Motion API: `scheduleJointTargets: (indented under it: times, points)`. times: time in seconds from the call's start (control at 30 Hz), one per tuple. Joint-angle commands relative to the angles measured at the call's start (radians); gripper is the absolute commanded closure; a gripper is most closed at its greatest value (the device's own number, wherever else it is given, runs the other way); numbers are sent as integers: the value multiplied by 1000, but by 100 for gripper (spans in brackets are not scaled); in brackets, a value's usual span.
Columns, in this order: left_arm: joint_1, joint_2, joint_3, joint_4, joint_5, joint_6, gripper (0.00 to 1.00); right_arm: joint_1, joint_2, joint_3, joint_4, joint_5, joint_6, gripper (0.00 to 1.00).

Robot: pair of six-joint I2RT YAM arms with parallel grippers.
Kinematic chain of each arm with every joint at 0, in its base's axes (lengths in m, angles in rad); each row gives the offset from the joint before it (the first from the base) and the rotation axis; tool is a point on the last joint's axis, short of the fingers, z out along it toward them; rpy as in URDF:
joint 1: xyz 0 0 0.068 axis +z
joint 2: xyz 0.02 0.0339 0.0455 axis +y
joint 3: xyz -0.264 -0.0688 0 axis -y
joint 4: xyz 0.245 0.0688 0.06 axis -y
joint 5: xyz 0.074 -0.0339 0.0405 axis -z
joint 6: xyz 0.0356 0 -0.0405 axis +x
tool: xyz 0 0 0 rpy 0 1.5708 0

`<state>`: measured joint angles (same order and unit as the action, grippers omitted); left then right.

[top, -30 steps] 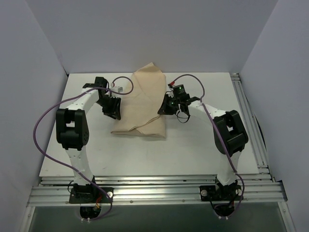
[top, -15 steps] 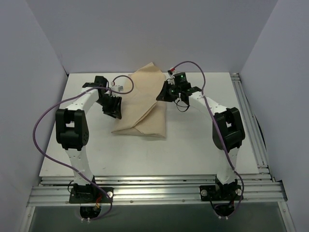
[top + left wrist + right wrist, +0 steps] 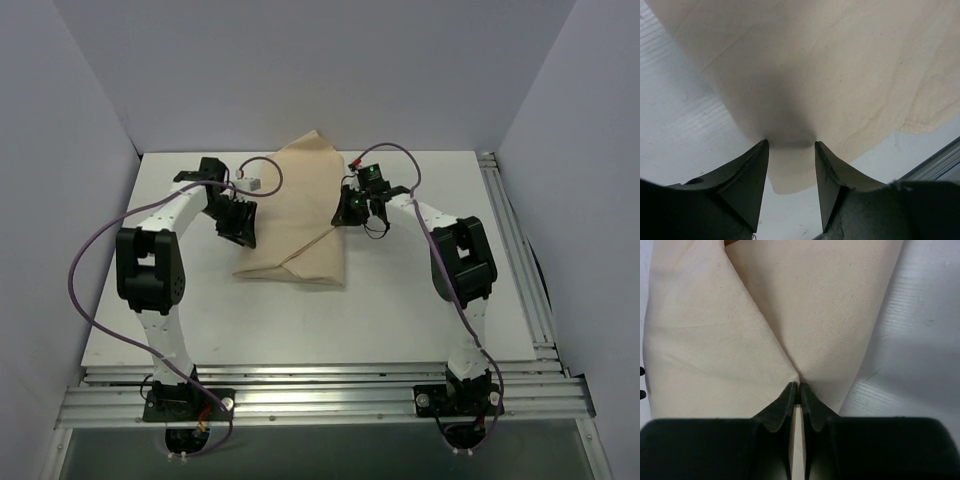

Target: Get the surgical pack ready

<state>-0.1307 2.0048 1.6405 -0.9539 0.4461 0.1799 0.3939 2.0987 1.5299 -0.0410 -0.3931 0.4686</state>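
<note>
Right pincer (image 3: 342, 212) is closed, with its two fingertips pressed together, and a fold of the tan cloth sheet (image 3: 298, 200) appears to be pinched between them. In the right wrist view this pincer (image 3: 799, 386) is seen at the point where two creases of the cloth (image 3: 815, 300) run together, so the fabric is drawn into a narrow V toward the tips. The sheet is laid on the white worktop (image 3: 300, 320), near the middle of the far edge, with one corner pointed toward that edge. It is folded over itself, and its right side is turned inward along a diagonal line.

Left pincer (image 3: 240, 228) is open, with the jaws standing apart, and it is held over the left edge of the sheet. In the left wrist view (image 3: 791, 142) the cloth (image 3: 840, 75) is seen under the gap between the fingers, a dark shadow is thrown on it, and nothing is gripped. Whether the fingertips touch the fabric cannot be told. Bare worktop (image 3: 680, 125) is shown beside the cloth edge in that view, and also in the right wrist view (image 3: 920, 340).
</note>
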Motion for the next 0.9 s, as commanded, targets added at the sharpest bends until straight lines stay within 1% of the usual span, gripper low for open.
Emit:
scheduleJointTargets:
  times: [0.0, 0.07, 0.1, 0.13, 0.17, 0.2, 0.27, 0.3, 0.33, 0.43, 0.47, 0.5, 0.57, 0.6, 0.67, 0.7, 0.73, 0.87]
  points:
    - [-35, -58, -1, -19, 25, 36, 49, -10, -22, -1, -59, 118, -36, 93]
    - [-43, -60, 2, -28, 28, 41, 49, -7, -34, 9, -88, 134, -54, 84]
    - [-40, -64, 13, -37, 37, 46, 49, -7, -42, 21, -98, 137, -62, 74]
    - [-38, -67, 30, -63, 66, 49, 49, -9, -63, 27, -114, 140, -68, 69]
    - [-35, -70, 77, -77, 78, 53, 49, -12, -80, 32, -118, 145, -80, 64]
    - [-24, -78, 105, -88, 91, 61, 49, -13, -94, 39, -123, 146, -85, 58]
    - [-12, -83, 165, -112, 112, 67, 49, -26, -140, 45, -134, 160, -91, 54]
    - [-6, -81, 220, -117, 115, 73, 48, -30, -152, 53, -140, 163, -94, 53]
    - [-4, -77, 246, -117, 109, 78, 48, -33, -172, 56, -143, 168, -96, 53]
    - [-4, -34, 321, -97, 91, 69, 48, -33, -175, 67, -140, 178, -113, 50]
    - [-6, 1, 335, -89, 91, 64, 49, -33, -167, 70, -137, 175, -117, 47]
    - [-4, 20, 358, -68, 88, 53, 49, -36, -157, 75, -141, 163, -120, 46]
    - [-6, 78, 378, -39, 50, 40, 49, -44, -126, 69, -131, 136, -122, 43]
    - [-4, 97, 389, -10, 37, 27, 49, -55, -118, 56, -97, 102, -116, 41]
    - [-6, 150, 435, 20, 13, 15, 49, -67, -94, 23, -53, 41, -97, 31]
    - [-7, 169, 455, 36, 14, 7, 49, -76, -85, 13, -9, -13, -91, 30]
    - [-10, 186, 493, 44, 22, 9, 48, -78, -65, 7, 13, -30, -87, 30]
    - [-41, 274, 548, 93, 13, 6, 48, -78, -17, -11, 90, -98, -71, 29]
